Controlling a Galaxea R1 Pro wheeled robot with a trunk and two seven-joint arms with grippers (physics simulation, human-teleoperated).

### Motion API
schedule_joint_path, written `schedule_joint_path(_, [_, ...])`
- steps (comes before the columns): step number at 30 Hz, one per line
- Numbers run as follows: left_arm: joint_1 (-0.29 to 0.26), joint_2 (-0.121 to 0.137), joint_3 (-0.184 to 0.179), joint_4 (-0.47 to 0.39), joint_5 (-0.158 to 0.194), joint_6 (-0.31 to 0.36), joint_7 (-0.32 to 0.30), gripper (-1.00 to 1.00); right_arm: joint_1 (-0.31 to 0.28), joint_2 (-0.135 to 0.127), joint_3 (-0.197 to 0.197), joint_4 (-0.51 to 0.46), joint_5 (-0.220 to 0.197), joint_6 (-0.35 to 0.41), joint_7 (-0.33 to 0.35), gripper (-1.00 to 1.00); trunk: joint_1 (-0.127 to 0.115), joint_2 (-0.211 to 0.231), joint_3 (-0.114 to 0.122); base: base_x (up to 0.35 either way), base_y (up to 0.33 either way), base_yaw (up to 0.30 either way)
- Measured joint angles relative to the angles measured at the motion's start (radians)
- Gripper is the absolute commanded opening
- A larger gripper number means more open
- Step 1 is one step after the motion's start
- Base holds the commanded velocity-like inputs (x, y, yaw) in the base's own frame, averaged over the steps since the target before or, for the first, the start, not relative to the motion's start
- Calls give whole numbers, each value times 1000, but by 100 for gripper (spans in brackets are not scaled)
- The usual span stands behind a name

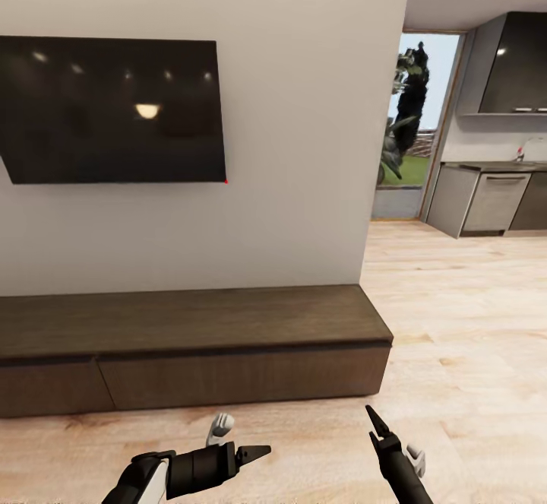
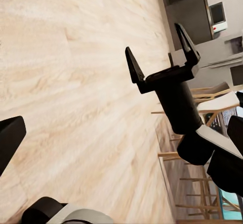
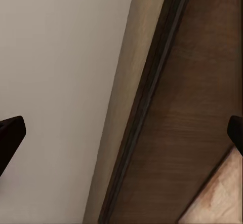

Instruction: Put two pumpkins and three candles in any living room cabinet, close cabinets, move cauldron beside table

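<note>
The cabinet point(image 1: 190, 321), a long low dark-brown unit, stands against the pale wall under a television, with its flat drawer fronts shut. My left gripper point(image 1: 257, 454) hovers low over the wooden floor in front of it, open and empty. My right gripper point(image 1: 377, 426) is beside it, pointing up toward the cabinet; the left wrist view shows this right gripper point(image 2: 162, 51) open with nothing in it. In the right wrist view the cabinet's top point(image 3: 202, 107) meets the wall between the wide-apart fingertips point(image 3: 10, 133). The pumpkins, candles and cauldron are out of view.
A black television point(image 1: 114, 109) hangs above the cabinet. To the right, light wood floor point(image 1: 456, 321) runs toward a kitchen with grey units point(image 1: 494, 200) and a glass door point(image 1: 414, 124). A pale table with wooden chairs point(image 2: 212, 102) appears in the left wrist view.
</note>
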Motion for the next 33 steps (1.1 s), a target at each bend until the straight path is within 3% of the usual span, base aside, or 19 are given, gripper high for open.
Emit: schedule_joint_path(33, [1, 2, 0, 2, 1, -1, 0, 100, 0, 1, 0, 4, 0, 0, 0, 100, 127, -231, -103, 0, 0, 0])
